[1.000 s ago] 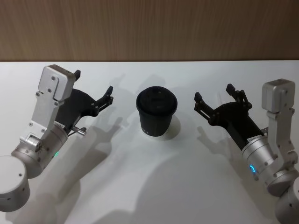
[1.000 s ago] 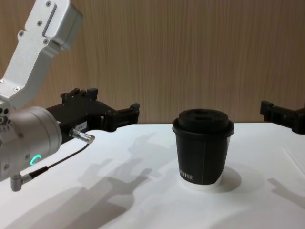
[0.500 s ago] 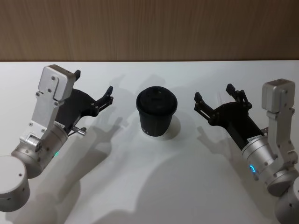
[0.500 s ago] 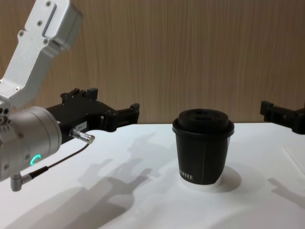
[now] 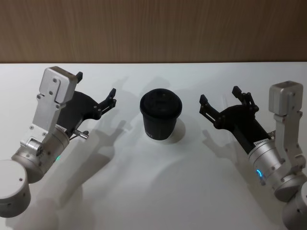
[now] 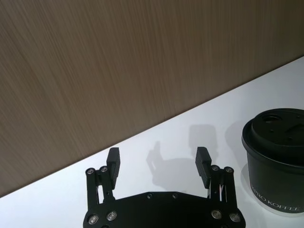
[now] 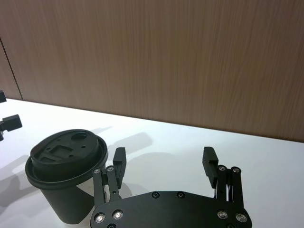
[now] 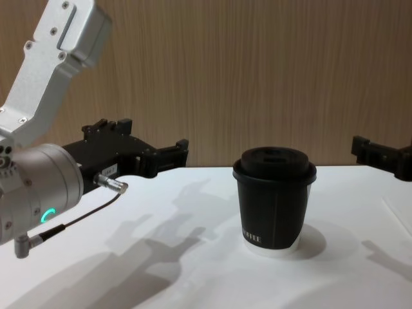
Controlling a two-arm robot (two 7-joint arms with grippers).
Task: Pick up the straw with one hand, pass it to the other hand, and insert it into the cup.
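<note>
The black lidded cup stands upright on the white table, midway between my two arms. It also shows side-on as the cup, with small white lettering near its base. My left gripper hovers to the cup's left, open, with nothing between its fingers. My right gripper hovers to the cup's right, open and empty as well. Both point toward the back wall. The wrist views show the left gripper and the right gripper with fingers spread, the cup beside each. The straw is out of view.
A wood-panelled wall runs along the table's far edge. The arms cast grey shadows on the white surface around the cup.
</note>
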